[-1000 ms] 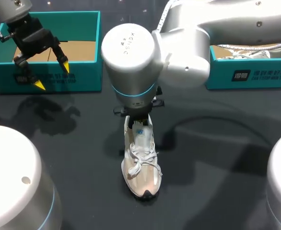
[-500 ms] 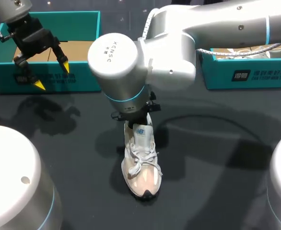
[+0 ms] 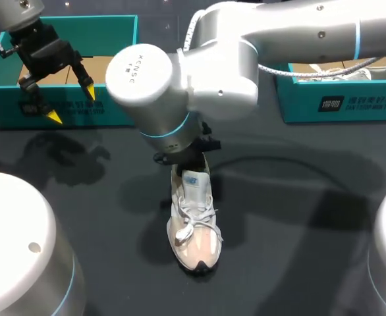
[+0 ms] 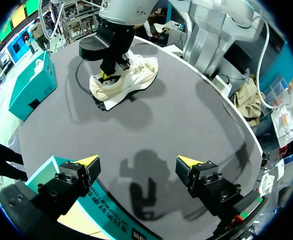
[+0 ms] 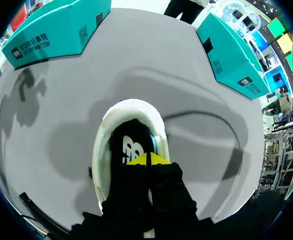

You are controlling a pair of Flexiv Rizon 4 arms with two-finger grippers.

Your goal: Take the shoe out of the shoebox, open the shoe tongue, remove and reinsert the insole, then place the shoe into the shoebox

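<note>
The shoe (image 3: 194,220) is lying on the table (image 3: 298,217) near its middle, toe pointing toward the robot and heel toward the far edge. The right arm (image 3: 246,46) is spanning in from the right past the middle, and the right gripper (image 5: 147,160) is sitting inside the shoe's opening (hidden beneath the wrist in the head view). The left shoebox (image 3: 114,105) is standing at the far left, with the left gripper (image 3: 71,105) hanging over its near wall. A second shoebox (image 3: 351,102) is sitting at the far right, well apart from the first, with another shoe (image 3: 348,71) lying in it.
</note>
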